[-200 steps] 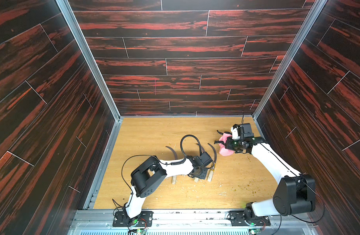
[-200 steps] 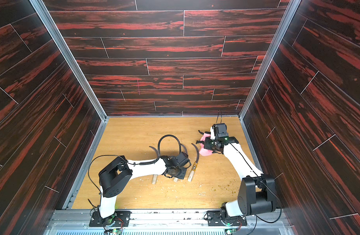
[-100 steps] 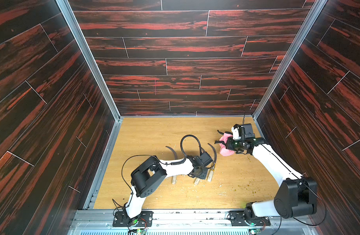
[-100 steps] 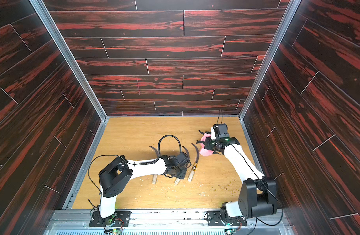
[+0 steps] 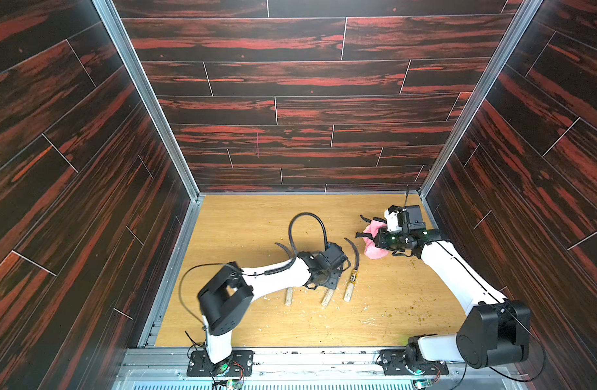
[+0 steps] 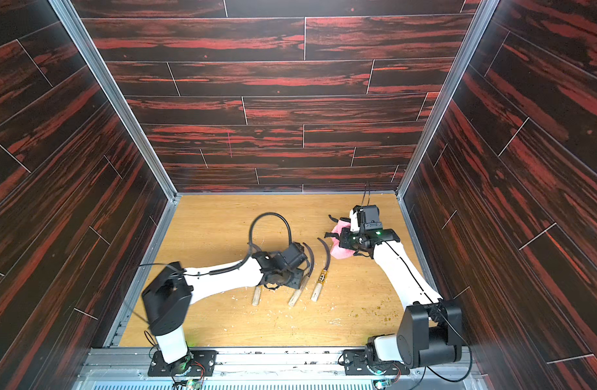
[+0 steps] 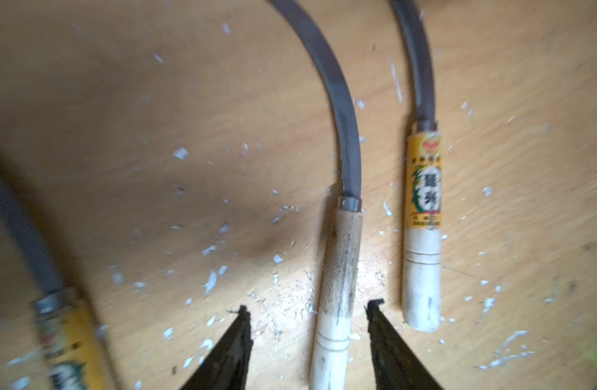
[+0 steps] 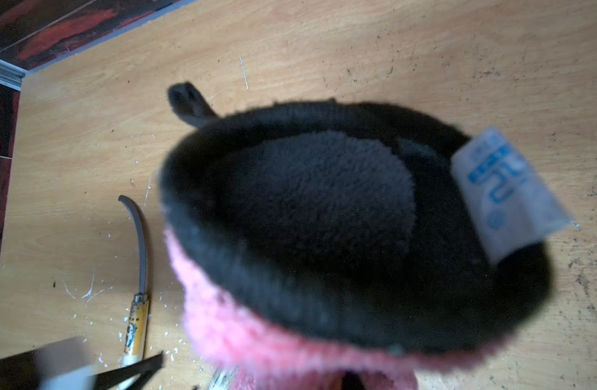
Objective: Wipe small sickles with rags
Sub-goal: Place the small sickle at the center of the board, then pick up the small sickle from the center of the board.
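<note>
Handles lie nearest: the three sickles point(image 5: 349, 290) rest side by side on the table point(image 5: 256, 219) just short of its centre, butts toward 6 o'clock and blades curling away toward 12. The left arm comes in low from its base at 7 o'clock, elbow raised, forearm stretched toward the centre, wrist tipped down over the middle sickle point(image 7: 339, 270).

The left gripper point(image 7: 309, 305) stands part open, with one finger on either side of that handle and neither touching it, so it has hold of nothing. With the handle flat and free between the fingers, the step reads as either taking this sickle up or letting it go; I cannot tell which.
- **Take-up:** close squarely across the bare wood near the butt, well behind the blade. Lift level so the curved tip does not hook the labelled sickle point(image 7: 424, 189), which lies just beside it toward 3 o'clock.
- **Let-go:** rise straight up without dragging the handle.

Farther off, the right arm stands up from its base at 5 o'clock and folds over toward 2 o'clock. There the right gripper point(image 5: 380, 238) is clamped on the fluffy pink item point(image 5: 371, 250), near the labelled sickle's blade tip. Whether the item touches the wood I cannot tell.
</note>
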### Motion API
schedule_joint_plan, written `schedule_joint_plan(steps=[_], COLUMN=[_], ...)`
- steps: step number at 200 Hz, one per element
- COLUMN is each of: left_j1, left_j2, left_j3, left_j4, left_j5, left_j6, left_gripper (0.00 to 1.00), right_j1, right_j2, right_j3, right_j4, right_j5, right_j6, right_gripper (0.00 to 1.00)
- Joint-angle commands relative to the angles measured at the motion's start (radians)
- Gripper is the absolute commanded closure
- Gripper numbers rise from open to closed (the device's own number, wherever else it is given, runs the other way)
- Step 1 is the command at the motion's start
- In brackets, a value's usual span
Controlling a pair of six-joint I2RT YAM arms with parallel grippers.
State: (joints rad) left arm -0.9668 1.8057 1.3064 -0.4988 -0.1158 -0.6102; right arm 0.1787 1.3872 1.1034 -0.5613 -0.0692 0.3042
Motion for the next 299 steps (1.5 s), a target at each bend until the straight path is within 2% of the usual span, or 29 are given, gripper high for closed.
schedule_joint_plan(steps=[1,33,66,106,140,204,240,299], left_j1=[0.007,0.009,0.009,0.008,0.006,-0.001,-0.001,-0.001], left_j2=[-0.075,-0.169,-0.304,-0.445,-0.497,-0.472,-0.417,-0.374], left_j3=[-0.016,-0.072,-0.223,-0.394,-0.508,-0.591,-0.592,-0.594], left_j4=[-0.067,-0.132,-0.143,-0.109,-0.028,0.042,0.072,0.057], left_j5=[-0.071,-0.123,-0.191,-0.196,-0.184,-0.173,-0.156,-0.158], left_j6=[0.006,-0.035,-0.124,-0.234,-0.326,-0.386,-0.388,-0.392], left_gripper=[0.42,0.42,0.42,0.43,0.46,0.47,0.52,0.54], right_j1=[-0.002,0.011,0.052,0.122,0.171,0.208,0.21,0.21], right_j2=[-0.033,-0.028,-0.021,0.004,0.025,0.035,0.036,0.038], right_j3=[0.025,0.039,0.049,0.079,0.119,0.144,0.138,0.134], right_j4=[-0.027,-0.05,-0.063,-0.068,-0.097,-0.109,-0.111,-0.1], right_j5=[-0.029,-0.046,-0.053,-0.047,-0.031,-0.02,-0.02,-0.021], right_j6=[-0.016,-0.022,-0.012,0.015,0.029,0.039,0.034,0.027], right_gripper=[1.0,1.0,1.0,1.0,1.0,1.0,1.0,1.0])
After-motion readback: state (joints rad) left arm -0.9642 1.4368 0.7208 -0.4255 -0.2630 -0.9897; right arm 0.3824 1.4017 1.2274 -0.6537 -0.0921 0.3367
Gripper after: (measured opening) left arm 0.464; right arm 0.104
